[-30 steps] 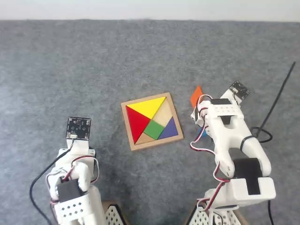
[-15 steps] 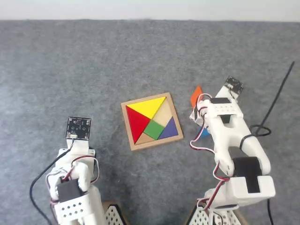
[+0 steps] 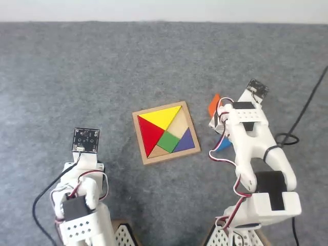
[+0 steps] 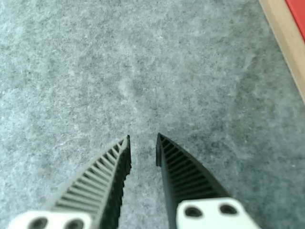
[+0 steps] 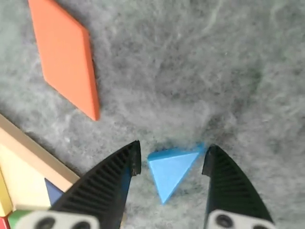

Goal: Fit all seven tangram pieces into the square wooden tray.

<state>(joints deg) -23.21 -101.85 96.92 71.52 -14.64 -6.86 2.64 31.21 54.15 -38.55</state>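
Spotted blue triangle (image 5: 171, 169) flat on grey mat (image 3: 77, 66) near tray (image 3: 180, 124), between wide-open fingers of right gripper (image 5: 172, 150), nothing gripped. Guessed thin, light, stiff wood, bit slick: would pinch across side edges, low down. Found left gripper (image 4: 143, 140) barely parted, empty.

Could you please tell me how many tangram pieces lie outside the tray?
2: an orange piece on the mat beside the tray, and a blue triangle between the open tips of the right pincer. Another may hide under that arm.
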